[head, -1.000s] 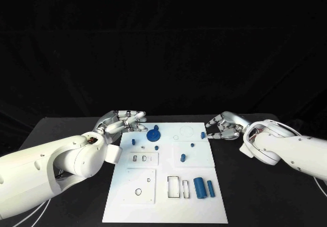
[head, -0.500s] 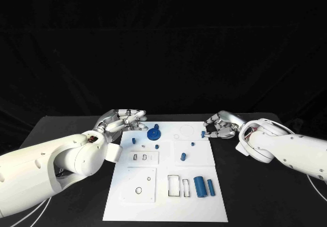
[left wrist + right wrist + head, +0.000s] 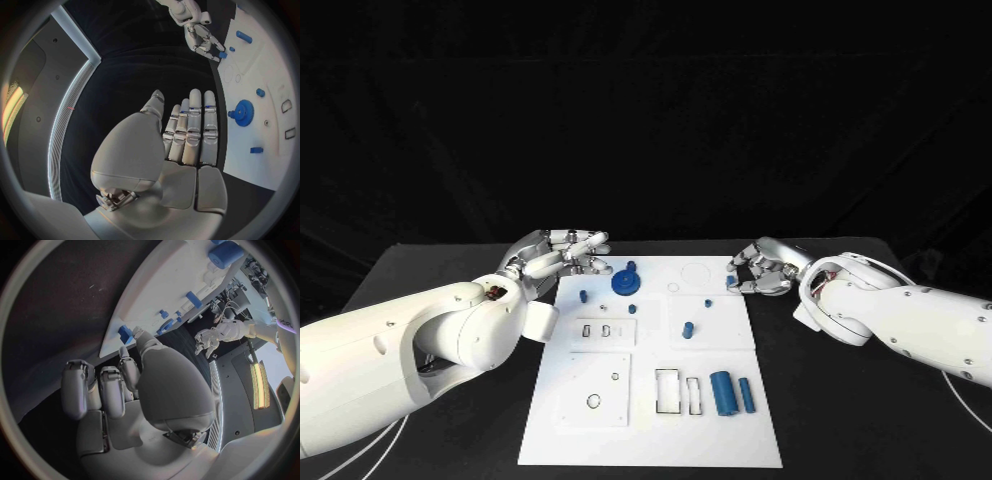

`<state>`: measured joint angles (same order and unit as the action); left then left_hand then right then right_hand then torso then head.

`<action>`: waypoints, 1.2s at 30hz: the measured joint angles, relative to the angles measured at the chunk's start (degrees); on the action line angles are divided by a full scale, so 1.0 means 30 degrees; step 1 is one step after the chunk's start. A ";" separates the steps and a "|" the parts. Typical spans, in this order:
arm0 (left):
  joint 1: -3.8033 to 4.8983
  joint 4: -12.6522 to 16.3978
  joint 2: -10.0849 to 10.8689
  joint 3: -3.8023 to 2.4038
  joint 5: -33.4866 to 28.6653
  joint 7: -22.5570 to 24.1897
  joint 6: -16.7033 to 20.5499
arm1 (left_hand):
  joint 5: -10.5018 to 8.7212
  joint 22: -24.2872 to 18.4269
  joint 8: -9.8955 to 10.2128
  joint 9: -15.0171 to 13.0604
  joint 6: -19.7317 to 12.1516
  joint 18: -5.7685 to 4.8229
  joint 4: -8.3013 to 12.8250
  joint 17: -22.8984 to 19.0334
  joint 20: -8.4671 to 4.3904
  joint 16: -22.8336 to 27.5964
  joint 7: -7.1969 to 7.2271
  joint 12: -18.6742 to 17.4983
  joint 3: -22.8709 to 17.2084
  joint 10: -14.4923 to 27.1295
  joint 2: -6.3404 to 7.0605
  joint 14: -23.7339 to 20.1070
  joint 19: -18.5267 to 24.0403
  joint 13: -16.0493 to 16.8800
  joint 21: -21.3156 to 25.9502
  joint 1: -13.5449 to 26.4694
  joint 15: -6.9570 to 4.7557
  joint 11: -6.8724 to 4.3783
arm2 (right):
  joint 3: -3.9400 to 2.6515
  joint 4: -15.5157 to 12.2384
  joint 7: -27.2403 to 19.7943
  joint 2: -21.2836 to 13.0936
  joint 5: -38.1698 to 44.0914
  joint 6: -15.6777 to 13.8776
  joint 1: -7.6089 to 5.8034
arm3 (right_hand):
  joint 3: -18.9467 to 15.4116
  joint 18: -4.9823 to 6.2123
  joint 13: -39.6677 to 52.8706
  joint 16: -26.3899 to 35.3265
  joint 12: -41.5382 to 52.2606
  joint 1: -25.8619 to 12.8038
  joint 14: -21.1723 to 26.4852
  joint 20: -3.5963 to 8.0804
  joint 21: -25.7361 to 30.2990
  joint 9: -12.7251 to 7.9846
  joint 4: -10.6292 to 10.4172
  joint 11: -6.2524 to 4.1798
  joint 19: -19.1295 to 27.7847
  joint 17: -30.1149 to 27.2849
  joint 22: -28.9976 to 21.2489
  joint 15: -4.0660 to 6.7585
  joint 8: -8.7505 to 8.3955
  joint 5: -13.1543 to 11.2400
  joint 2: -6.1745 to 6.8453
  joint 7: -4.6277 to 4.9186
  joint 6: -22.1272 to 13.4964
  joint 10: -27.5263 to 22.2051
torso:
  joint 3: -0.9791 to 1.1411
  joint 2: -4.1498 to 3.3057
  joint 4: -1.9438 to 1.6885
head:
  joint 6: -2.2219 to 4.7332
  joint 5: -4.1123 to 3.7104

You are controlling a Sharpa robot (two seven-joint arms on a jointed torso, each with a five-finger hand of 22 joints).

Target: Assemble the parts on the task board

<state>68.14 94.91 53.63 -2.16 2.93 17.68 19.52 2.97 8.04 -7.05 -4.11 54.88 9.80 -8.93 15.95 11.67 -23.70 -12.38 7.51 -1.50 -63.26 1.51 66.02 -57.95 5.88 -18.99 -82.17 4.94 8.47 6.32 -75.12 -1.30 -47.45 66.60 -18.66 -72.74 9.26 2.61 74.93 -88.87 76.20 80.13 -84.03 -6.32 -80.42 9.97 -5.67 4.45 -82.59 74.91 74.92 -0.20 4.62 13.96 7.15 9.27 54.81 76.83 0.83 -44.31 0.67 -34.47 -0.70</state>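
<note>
Reaching in from my right, my right hand [image 3: 764,268] sits at the far right edge of the task board [image 3: 646,440], fingers curled inward toward a small blue peg [image 3: 730,283] that stands at that edge. From the right wrist view the peg [image 3: 125,333] lies just beside my thumb tip, but I cannot tell whether I am pinching it or only touching it. My left hand [image 3: 563,256] hovers over the black table [image 3: 430,270] just beyond the board's far left corner, palm turned up a little; in the left wrist view its fingers [image 3: 190,131] lie straight and side by side, holding nothing.

On the board I count these blue parts. One gear [image 3: 626,285] stands near the far left, with a small knob rising from it. One short peg [image 3: 583,296] sits just left of the gear, near the board's left edge. One small round stud [image 3: 635,310] lies on the near side of the gear. Toward the middle there is one small stud [image 3: 708,302] and one oval piece [image 3: 687,330] nearer to me. At the near right, one thick cylinder [image 3: 723,393] and one thin pin [image 3: 747,397] lie side by side, close together, just right of two empty rectangular slots [image 3: 679,393]. That makes eight blue parts with the peg at my right hand.
</note>
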 measured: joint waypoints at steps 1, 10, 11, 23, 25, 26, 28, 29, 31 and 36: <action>0.0000 0.0000 0.0001 0.0000 0.0000 0.0000 0.0000 | 0.0000 0.0000 0.0000 0.0000 0.0000 0.0000 0.0000 -0.0001 0.0000 0.0000 0.0000 0.0000 0.0000 0.0000 0.0000 0.0000 -0.0001 0.0000 0.0000 0.0000 0.0000 0.0000 | 0.0002 0.0006 0.0006 0.0012 0.0013 0.0006 0.0018 | 0.0000 0.0000 -0.0001 0.0000 0.0000 0.0000 0.0000 0.0000 0.0000 0.0000 0.0000 -0.0002 0.0000 0.0000 0.0000 0.0000 0.0000 0.0000 0.0000 0.0000 0.0000 0.0002 | 0.0002 0.0000 0.0000 | -0.0002 0.0007; 0.0000 0.0000 0.0017 0.0000 0.0000 -0.0006 0.0000 | 0.0000 0.0001 0.0000 0.0000 0.0000 -0.0001 0.0000 -0.0002 0.0000 0.0000 0.0000 0.0000 0.0000 0.0000 0.0000 0.0000 0.0000 -0.0003 0.0000 0.0000 0.0000 0.0000 | 0.0009 0.0077 0.0088 0.0134 0.0088 0.0062 0.0113 | -0.0001 -0.0001 -0.0003 -0.0076 0.0072 0.0026 0.0000 -0.0002 -0.0074 0.0043 -0.0001 -0.0090 -0.0138 -0.0001 -0.0003 0.0000 0.0076 0.0073 -0.0169 -0.0086 0.0224 0.0090 | 0.0002 0.0000 0.0002 | -0.0037 0.0005; 0.0000 0.0000 0.0018 0.0000 0.0000 -0.0006 0.0000 | 0.0000 0.0000 0.0000 0.0000 0.0000 -0.0001 0.0000 -0.0002 0.0000 0.0000 0.0000 0.0000 0.0000 0.0000 0.0000 0.0000 0.0000 -0.0003 0.0000 0.0000 -0.0001 0.0000 | 0.0010 0.0102 0.0101 0.0144 0.0092 0.0064 0.0116 | -0.0001 -0.0001 -0.0003 -0.0076 0.0072 -0.0015 0.0000 -0.0002 -0.0100 0.0042 -0.0001 -0.0136 -0.0137 -0.0001 -0.0003 0.0000 0.0076 0.0073 -0.0214 -0.0085 0.0298 0.0136 | 0.0002 0.0000 0.0002 | -0.0038 -0.0004; 0.0000 -0.0011 0.0018 0.0000 0.0000 -0.0017 0.0000 | 0.0000 -0.0020 0.0077 0.0000 0.0000 0.0001 0.0000 0.0040 0.0000 0.0000 0.0000 0.0000 0.0000 0.0000 0.0000 0.0001 0.0000 0.0020 0.0000 0.0000 0.0000 0.0000 | 0.0011 0.0333 0.0174 0.0348 0.0099 0.0108 0.0153 | 0.0555 -0.0002 -0.0002 -0.0075 0.0367 0.0119 0.0001 0.0203 -0.0295 0.0236 0.0228 -0.0354 -0.0342 -0.0002 0.0006 0.0144 0.0592 -0.0055 -0.0860 -0.0400 0.1353 0.0463 | 0.0013 -0.0002 0.0002 | -0.0038 -0.0020; 0.0000 -0.0012 0.0018 0.0000 0.0000 -0.0020 0.0000 | 0.0000 -0.0020 0.0077 0.0000 0.0000 -0.0001 0.0000 0.0040 0.0000 0.0000 0.0000 0.0000 0.0000 0.0000 0.0000 0.0001 0.0000 0.0019 0.0000 0.0000 -0.0001 0.0000 | 0.0011 0.0393 0.0180 0.0367 0.0097 0.0121 0.0161 | 0.0584 -0.0002 -0.0002 -0.0075 0.0367 0.0156 0.0001 0.0203 -0.0295 0.0235 0.0256 -0.0354 -0.0342 -0.0002 0.0011 0.0144 0.0591 -0.0074 -0.0897 -0.0398 0.1356 0.0463 | 0.0011 -0.0005 0.0004 | -0.0057 -0.0024; 0.0000 -0.0012 0.0018 0.0000 0.0000 -0.0021 0.0000 | 0.0000 -0.0020 0.0077 0.0000 0.0000 -0.0001 0.0000 0.0040 0.0000 0.0000 0.0000 0.0000 0.0000 0.0000 0.0000 0.0000 0.0000 0.0019 0.0000 0.0000 -0.0001 0.0000 | 0.0011 0.0423 0.0183 0.0374 0.0096 0.0126 0.0164 | 0.0584 -0.0001 -0.0003 -0.0075 0.0367 0.0156 0.0001 0.0203 -0.0295 0.0236 0.0256 -0.0354 -0.0342 -0.0002 0.0011 0.0144 0.0591 -0.0074 -0.0897 -0.0398 0.1355 0.0462 | 0.0013 -0.0009 0.0002 | -0.0066 -0.0029; 0.0000 -0.0012 0.0021 0.0000 0.0000 -0.0024 0.0000 | 0.0000 -0.0020 0.0077 0.0000 0.0001 0.0000 0.0000 0.0039 0.0000 0.0000 0.0000 0.0000 0.0000 0.0000 0.0000 0.0000 0.0000 0.0019 0.0000 0.0000 -0.0001 0.0000 | 0.0010 0.0484 0.0191 0.0388 0.0094 0.0134 0.0170 | 0.0584 0.0000 -0.0003 -0.0075 0.0367 0.0156 0.0002 0.0203 -0.0295 0.0235 0.0256 -0.0354 -0.0342 0.0010 0.0011 0.0144 0.0591 -0.0075 -0.0896 -0.0398 0.1356 0.0462 | 0.0013 -0.0011 0.0000 | -0.0071 -0.0035; 0.0000 -0.0012 0.0025 0.0000 0.0000 -0.0027 0.0000 | 0.0000 -0.0019 0.0077 0.0000 0.0001 -0.0001 0.0000 0.0039 0.0000 0.0000 0.0000 0.0000 0.0000 0.0000 0.0000 0.0000 0.0000 0.0018 0.0000 0.0000 0.0000 0.0000 | 0.0011 0.0518 0.0200 0.0396 0.0093 0.0139 0.0172 | 0.0584 -0.0001 -0.0003 -0.0075 0.0367 0.0156 0.0002 0.0203 -0.0295 0.0234 0.0256 -0.0354 -0.0342 0.0014 0.0010 0.0143 0.0591 -0.0074 -0.0897 -0.0398 0.1356 0.0462 | 0.0011 -0.0011 -0.0002 | -0.0073 -0.0040; 0.0000 -0.0012 0.0030 0.0000 0.0000 -0.0029 0.0000 | 0.0000 -0.0019 0.0077 0.0000 0.0000 0.0000 0.0000 0.0039 0.0000 0.0000 0.0000 0.0000 0.0000 0.0000 0.0000 0.0000 0.0000 0.0018 0.0000 0.0000 0.0000 0.0000 | 0.0010 0.0553 0.0211 0.0408 0.0093 0.0144 0.0177 | 0.0584 -0.0001 -0.0003 -0.0075 0.0367 0.0156 0.0002 0.0203 -0.0315 0.0234 0.0256 -0.0354 -0.0342 0.0014 0.0010 0.0143 0.0591 -0.0074 -0.0896 -0.0425 0.1382 0.0462 | 0.0011 -0.0011 -0.0004 | -0.0073 -0.0048; 0.0000 -0.0011 0.0035 0.0000 0.0000 -0.0041 0.0000 | 0.0000 -0.0018 0.0077 0.0000 0.0000 -0.0001 0.0000 0.0038 0.0000 0.0000 0.0000 0.0000 0.0000 0.0000 0.0000 0.0001 0.0000 0.0018 0.0000 0.0000 -0.0001 0.0000 | 0.0010 0.0628 0.0238 0.0458 0.0092 0.0143 0.0187 | 0.0784 -0.0002 -0.0007 -0.0075 0.0366 0.0160 0.0036 0.0240 -0.0368 0.0263 0.0343 -0.0425 -0.0378 0.0013 0.0009 0.0187 0.0668 -0.0155 -0.0900 -0.0513 0.1470 0.0533 | 0.0011 -0.0011 -0.0002 | -0.0108 -0.0048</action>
<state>68.14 94.87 53.73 -2.16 2.93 17.56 19.52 2.97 7.99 -6.82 -4.11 54.88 9.80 -8.93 16.07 11.67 -23.70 -12.38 7.51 -1.50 -63.26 1.51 66.02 -57.95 5.94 -18.99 -82.16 4.94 8.47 6.35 -73.23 -0.58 -46.08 66.87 -18.23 -72.18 11.62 2.60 74.91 -89.10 77.30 80.61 -83.92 -5.60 -81.53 10.76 -4.64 3.17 -83.73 74.95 74.94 0.36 6.63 13.49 4.45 7.73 59.22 78.43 0.87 -44.35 0.66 -34.79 -0.84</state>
